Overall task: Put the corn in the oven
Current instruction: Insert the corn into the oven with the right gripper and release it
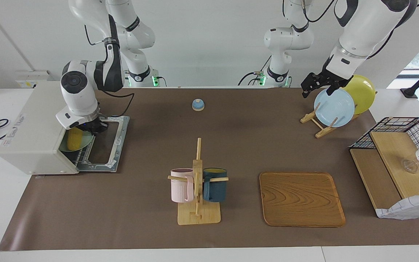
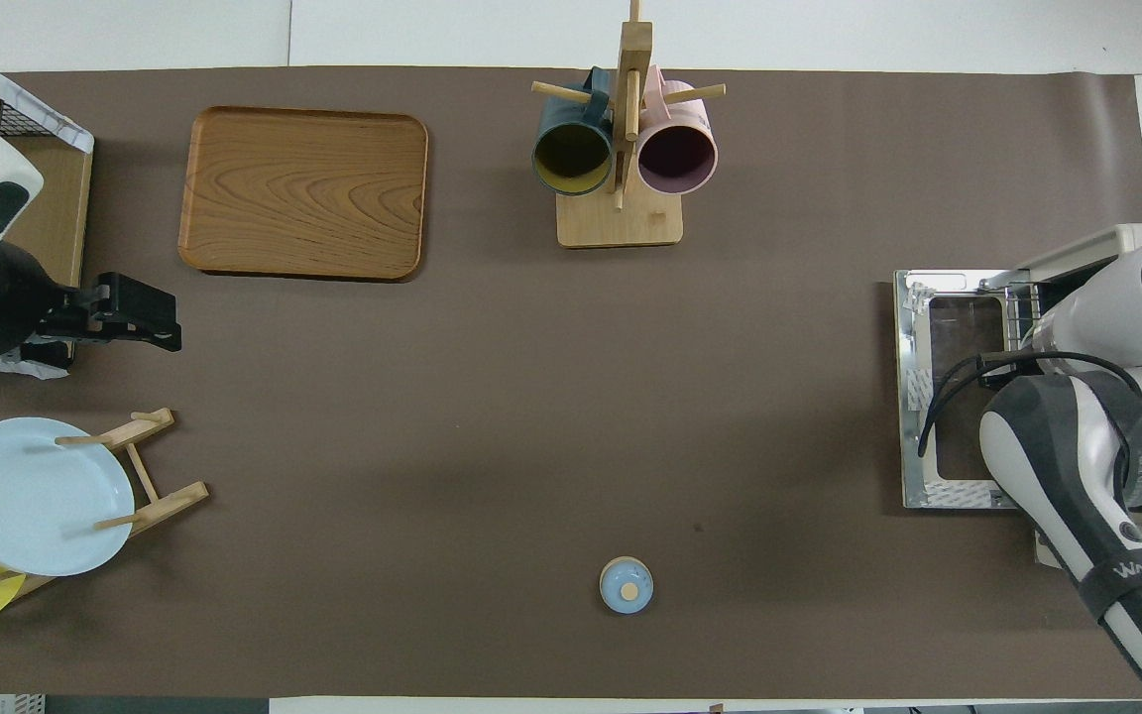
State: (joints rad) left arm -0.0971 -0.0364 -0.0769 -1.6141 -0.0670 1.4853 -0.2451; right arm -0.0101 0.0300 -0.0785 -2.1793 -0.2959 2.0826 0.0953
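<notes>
While right gripper (image 1: 95, 128) grips plate rim, apparently, corn (image 1: 74, 138) sits just beside.

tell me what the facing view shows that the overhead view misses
Only the facing view shows the corn on a pale green plate at the oven's mouth, with the right hand at the plate. Both views look into the mugs on the mug stand. Both show the oven's door folded down, the wooden tray and the left hand waiting near the plate rack.
</notes>
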